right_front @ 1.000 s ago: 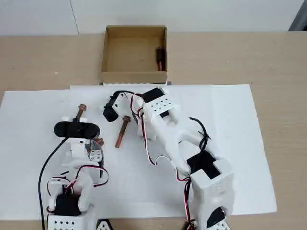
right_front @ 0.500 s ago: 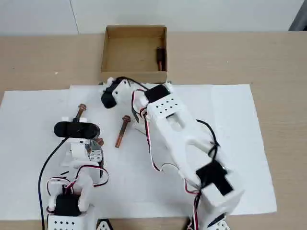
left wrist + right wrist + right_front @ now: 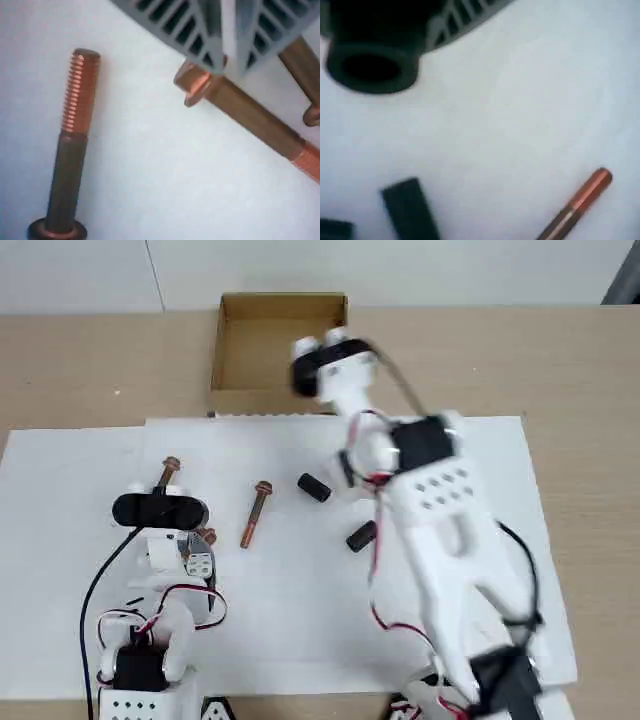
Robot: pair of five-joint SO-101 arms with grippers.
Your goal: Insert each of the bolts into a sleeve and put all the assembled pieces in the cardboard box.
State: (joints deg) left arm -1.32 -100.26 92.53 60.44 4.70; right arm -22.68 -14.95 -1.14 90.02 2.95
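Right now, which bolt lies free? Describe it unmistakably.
On the white paper in front of the cardboard box, look between the left arm and the two black sleeves. The free bolt lies alone there, head toward the box; the two other bolts stick out from under the arm.

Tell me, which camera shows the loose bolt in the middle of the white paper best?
The high view: the bolt lies whole there, head to tip. The right wrist view catches one copper end at its edge. The left wrist view has a bolt close up, possibly the same one.
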